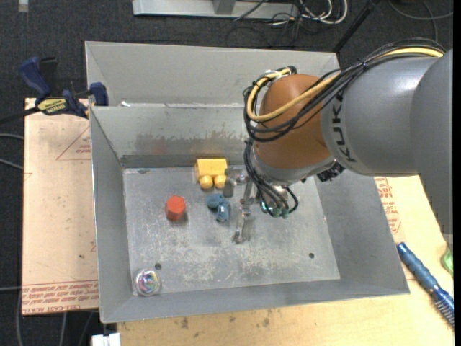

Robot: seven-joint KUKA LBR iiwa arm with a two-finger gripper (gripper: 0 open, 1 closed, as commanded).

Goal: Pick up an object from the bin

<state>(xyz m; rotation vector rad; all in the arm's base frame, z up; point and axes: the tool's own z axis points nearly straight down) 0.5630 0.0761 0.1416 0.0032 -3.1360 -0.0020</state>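
1. The gripper is down low over the floor of the grey bin, roughly mid-bin. The arm and its orange wrist cover loom over it from the right of the view.
2. Its two fingers stand apart, so it is released, with nothing between them.
3. Closest thing: a small blue lumpy piece, lying just beside the gripper on its left. It sits next to the fingers, not between them. Whether it touches them I cannot tell.
4. Up and a little left of the gripper, towards the bin's back wall, sits a yellow block with two small round yellow knobs along its near edge. It is near the upper finger, but apart from the blue piece.
5. Further left of the gripper, beyond the blue piece, a red chunky block rests alone on the bin floor.
6. Well away, down and left of the gripper near the bin's front corner, lies a small shiny ball.
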